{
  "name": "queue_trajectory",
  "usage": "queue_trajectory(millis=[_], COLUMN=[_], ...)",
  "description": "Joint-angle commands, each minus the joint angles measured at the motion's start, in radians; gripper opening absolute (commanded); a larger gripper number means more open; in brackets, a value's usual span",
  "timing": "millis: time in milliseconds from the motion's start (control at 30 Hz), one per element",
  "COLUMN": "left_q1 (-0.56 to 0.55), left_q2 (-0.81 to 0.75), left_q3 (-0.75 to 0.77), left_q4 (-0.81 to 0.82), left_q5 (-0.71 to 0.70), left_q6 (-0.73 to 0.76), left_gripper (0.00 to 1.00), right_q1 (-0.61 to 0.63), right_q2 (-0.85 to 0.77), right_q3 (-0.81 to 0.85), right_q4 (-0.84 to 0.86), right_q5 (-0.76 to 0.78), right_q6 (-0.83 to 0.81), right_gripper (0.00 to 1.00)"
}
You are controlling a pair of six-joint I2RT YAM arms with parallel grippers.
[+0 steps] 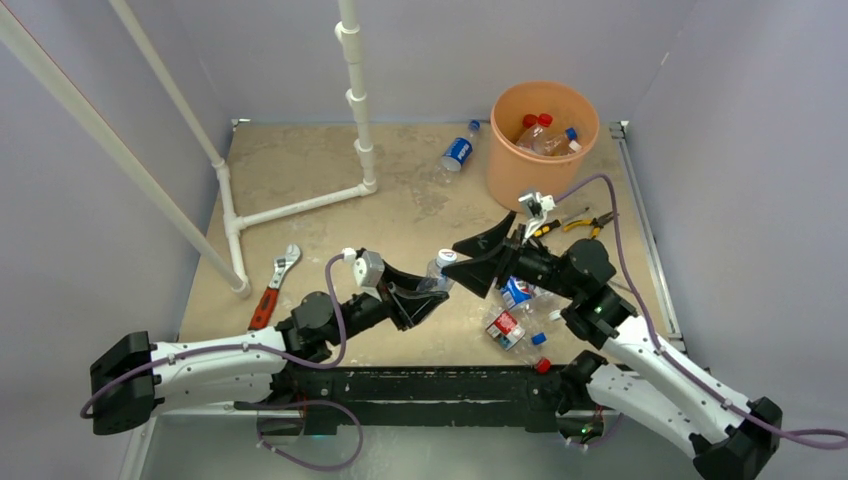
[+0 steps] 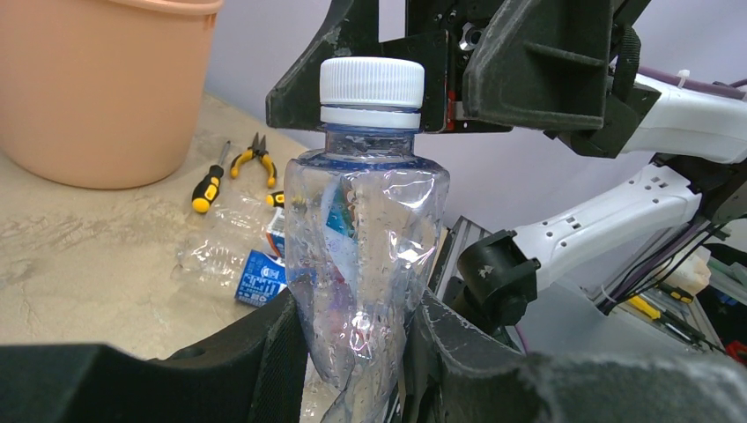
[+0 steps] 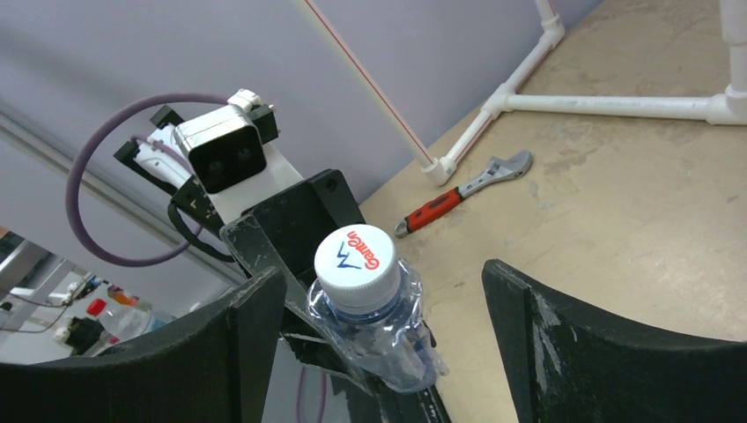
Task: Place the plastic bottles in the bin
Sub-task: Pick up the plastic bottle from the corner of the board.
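My left gripper [image 2: 357,339] is clenched on the lower body of a crumpled clear plastic bottle with a white screw cap [image 2: 370,203]. It holds the bottle off the table near the middle, with the cap pointing toward the right arm. My right gripper [image 3: 379,278] is spread wide, one finger on either side of that cap. I see a gap on both sides, so it grasps nothing. The round orange plastic bin [image 1: 520,180] stands at the far right of the beige tabletop [image 1: 300,170], well apart from the held bottle, with a few capped bottles [image 1: 545,135] inside it. Another clear bottle with a blue label [image 1: 458,152] lies on its side just left of the bin. More crushed bottles with red and blue labels [image 1: 512,312] lie beside the right arm. A red-handled metal wrench [image 1: 273,290] lies near the left arm. Yellow-and-black-handled pliers [image 2: 253,159] and a matching screwdriver [image 2: 205,191] lie by the bin's foot.
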Motion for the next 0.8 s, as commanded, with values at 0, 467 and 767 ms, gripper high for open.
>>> queue_trajectory(millis=[0,467,767], left_q1=[-0.002,-0.002,-0.002], left_q2=[0.000,-0.028,0.084], left_q3=[0.021,0.007,-0.108], left_q4=[0.034,0.010,0.370], left_q5=[0.014,-0.009,-0.018], left_q6=[-0.011,-0.037,-0.275], left_gripper=[0.00,0.00,0.00], right_q1=[0.059,0.165,0.166], right_q2=[0.042,0.049,-0.167], right_q3=[0.063,0.069,-0.101], right_q4=[0.021,0.031,0.331], right_q5=[0.075,0.202,0.430], right_q6=[-0.032,-0.068,0.033], right_gripper=[0.82,0.00,0.00])
